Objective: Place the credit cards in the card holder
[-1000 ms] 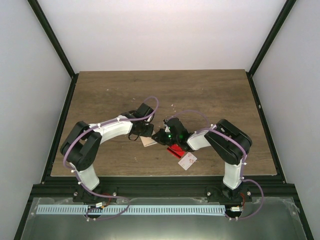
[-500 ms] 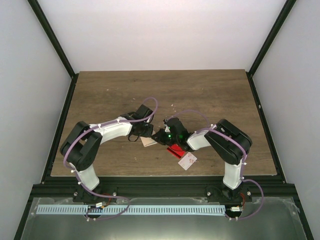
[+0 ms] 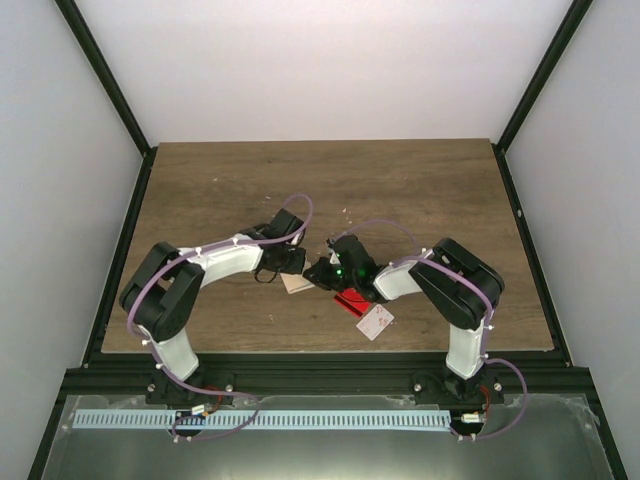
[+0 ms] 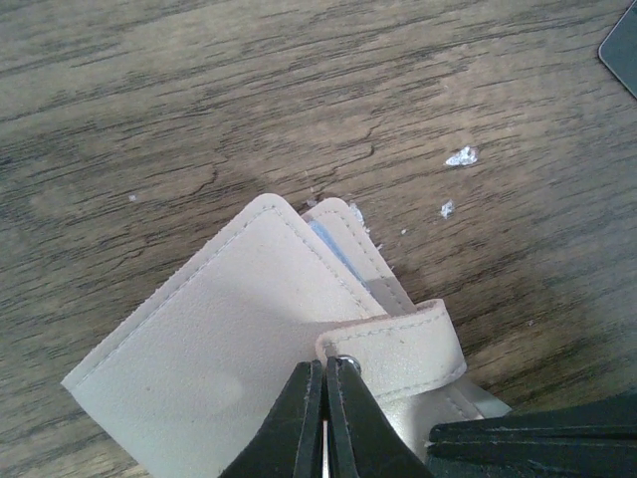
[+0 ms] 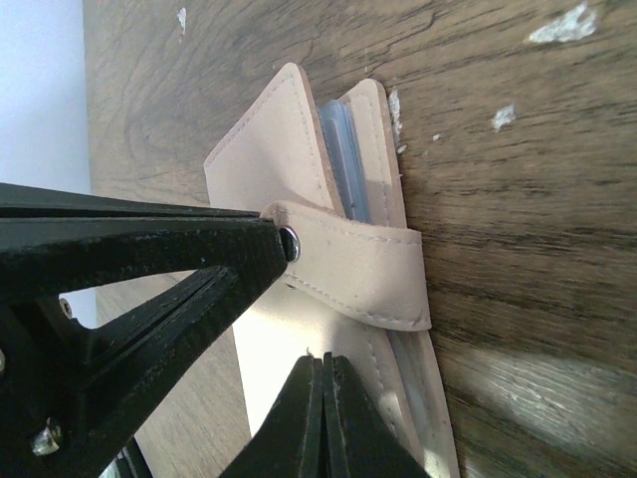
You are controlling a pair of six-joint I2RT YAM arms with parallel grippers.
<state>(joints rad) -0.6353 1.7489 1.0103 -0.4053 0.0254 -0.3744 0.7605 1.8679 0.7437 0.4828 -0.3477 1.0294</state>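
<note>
The beige card holder (image 4: 229, 339) lies on the wooden table between both grippers, and it also shows in the top view (image 3: 297, 284) and the right wrist view (image 5: 289, 169). Its tab (image 4: 398, 344) is folded over the front, with a metal snap (image 5: 290, 243) at its end. A blue card edge (image 4: 333, 249) shows inside the holder. My left gripper (image 4: 326, 370) is shut, tips against the tab's end by the snap. My right gripper (image 5: 323, 363) is shut, tips on the holder's face. A red card (image 3: 350, 300) and a white card with red marks (image 3: 375, 322) lie to the right.
The left gripper's black fingers (image 5: 149, 259) fill the left of the right wrist view. Small white specks (image 4: 460, 156) dot the wood beyond the holder. A dark corner (image 4: 622, 50) shows at the upper right of the left wrist view.
The left wrist has shifted very slightly to the left. Both grippers stay at the holder and the cards have not moved.
</note>
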